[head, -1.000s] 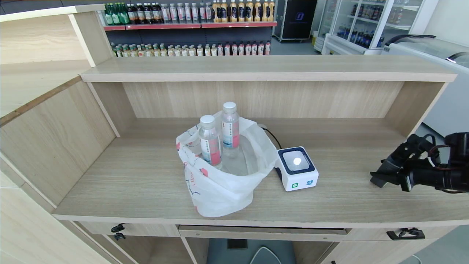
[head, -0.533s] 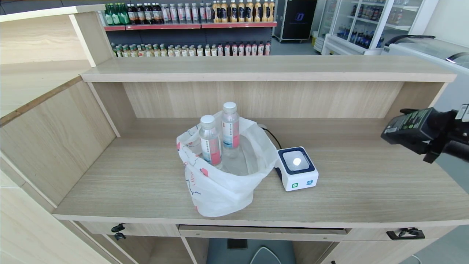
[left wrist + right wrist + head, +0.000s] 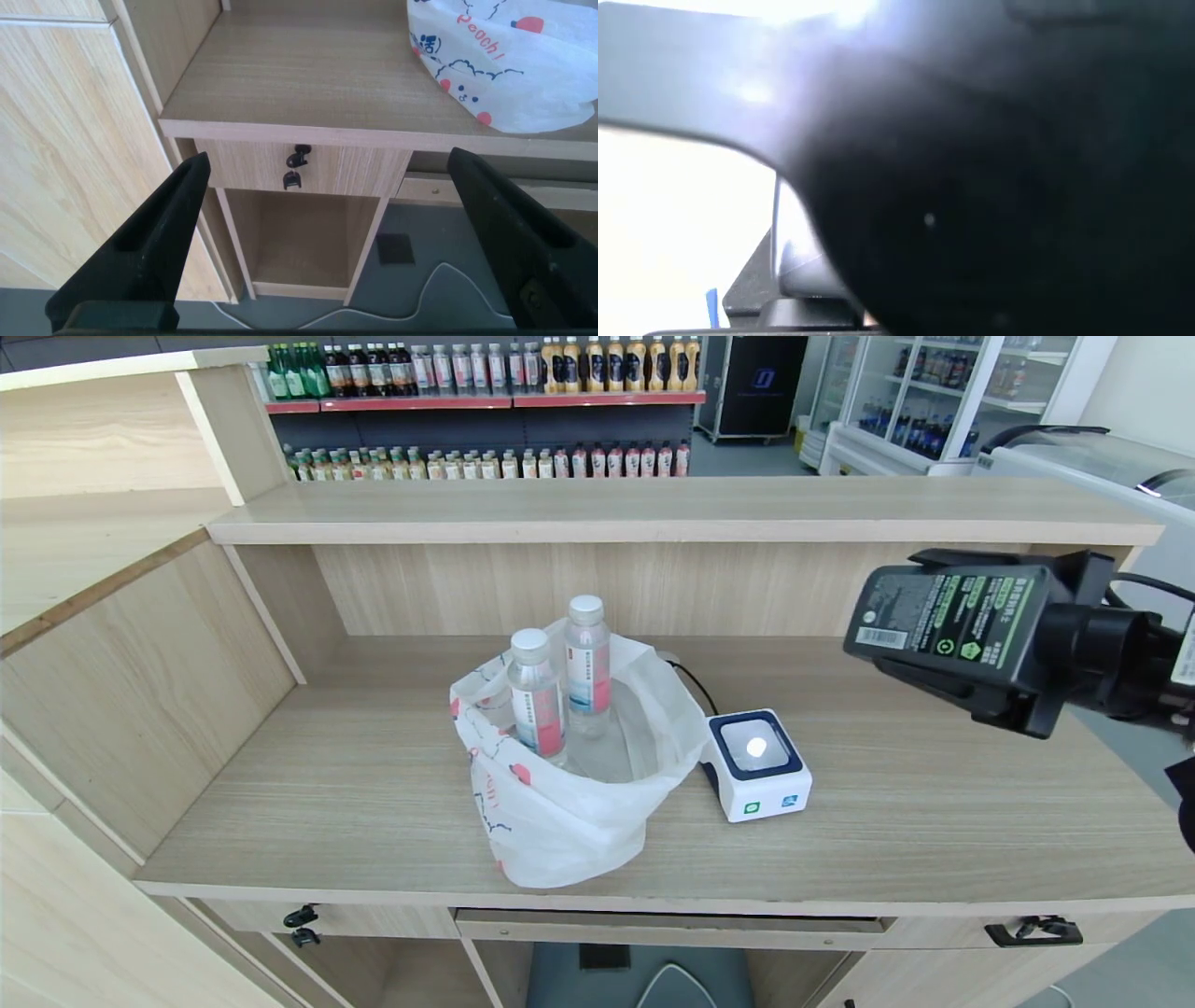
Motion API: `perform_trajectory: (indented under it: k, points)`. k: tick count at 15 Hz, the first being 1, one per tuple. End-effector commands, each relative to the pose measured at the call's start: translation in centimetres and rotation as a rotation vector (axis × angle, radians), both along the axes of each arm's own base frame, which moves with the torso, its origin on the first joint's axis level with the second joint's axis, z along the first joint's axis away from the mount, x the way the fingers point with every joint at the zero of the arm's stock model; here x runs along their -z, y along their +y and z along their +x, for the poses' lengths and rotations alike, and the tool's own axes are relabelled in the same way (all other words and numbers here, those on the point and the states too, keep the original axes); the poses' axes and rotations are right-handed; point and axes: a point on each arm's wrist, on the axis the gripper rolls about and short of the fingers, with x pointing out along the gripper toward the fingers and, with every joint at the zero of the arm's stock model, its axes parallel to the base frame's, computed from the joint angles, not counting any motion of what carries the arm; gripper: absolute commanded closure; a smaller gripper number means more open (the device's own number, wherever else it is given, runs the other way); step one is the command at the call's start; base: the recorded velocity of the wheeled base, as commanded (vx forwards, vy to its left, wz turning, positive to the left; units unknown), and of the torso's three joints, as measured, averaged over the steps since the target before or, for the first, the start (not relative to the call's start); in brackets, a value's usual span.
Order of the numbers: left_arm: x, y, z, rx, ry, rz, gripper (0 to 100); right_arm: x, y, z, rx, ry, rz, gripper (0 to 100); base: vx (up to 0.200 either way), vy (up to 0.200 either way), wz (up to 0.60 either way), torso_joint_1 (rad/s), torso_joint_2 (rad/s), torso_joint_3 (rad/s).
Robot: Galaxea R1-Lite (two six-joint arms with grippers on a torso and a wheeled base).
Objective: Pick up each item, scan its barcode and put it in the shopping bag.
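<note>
The wooden counter (image 3: 327, 803) is closed in by a side wall (image 3: 140, 709) on the left and a back panel (image 3: 747, 588) on the far side, with a flat ledge (image 3: 653, 509) on top. Its near edge and right end are open. A wide stretch of wood lies between the left wall and the white shopping bag (image 3: 560, 821), and a wider one runs from the scanner (image 3: 758, 777) to the right end.

The bag stands mid-counter with its mouth open upward, and its near bulge comes close to the near edge. The right arm (image 3: 1102, 653) hangs high over the right end, fronted by a black block (image 3: 952, 621) with a green-and-white label. It grips this block.

The left gripper (image 3: 329, 159) sits low off the counter's near-left corner, its fingers spread wide around nothing.

The scanner is just right of the bag, its lit window facing up. Two bottles stand upright inside the bag, one nearer (image 3: 534, 700) and one farther (image 3: 587, 658), their caps above its rim. A thin cable (image 3: 693, 686) curves behind the scanner.
</note>
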Motion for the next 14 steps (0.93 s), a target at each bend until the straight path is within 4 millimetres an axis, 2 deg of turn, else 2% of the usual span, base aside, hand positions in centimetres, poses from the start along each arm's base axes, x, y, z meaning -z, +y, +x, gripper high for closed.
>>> perform_trajectory:
  k: [1,2,4,9,14]
  points:
    - [0.0,0.0,0.0,-0.001,-0.001,0.000,0,-1.9,6.1,-1.7,-0.232,-0.108,0.028,100,0.000,0.000,0.00,0.000,0.00,0.000]
    - [0.0,0.0,0.0,-0.001,-0.001,0.000,0,-2.5,8.3,-2.5,-0.321,-0.131,0.040,100,0.000,0.000,0.00,0.000,0.00,0.000]
    - [0.0,0.0,0.0,-0.001,-0.001,0.000,0,-2.4,10.8,-3.3,-0.400,-0.149,0.052,100,0.000,0.000,0.00,0.000,0.00,0.000]
    - [0.0,0.0,0.0,-0.001,-0.001,0.000,0,-3.7,13.4,-1.7,-0.441,-0.229,0.088,100,0.000,0.000,0.00,0.000,0.00,0.000]
    - [0.0,0.0,0.0,-0.001,-0.001,0.000,0,-3.2,14.6,-1.5,-0.471,-0.235,0.093,100,0.000,0.000,0.00,0.000,0.00,0.000]
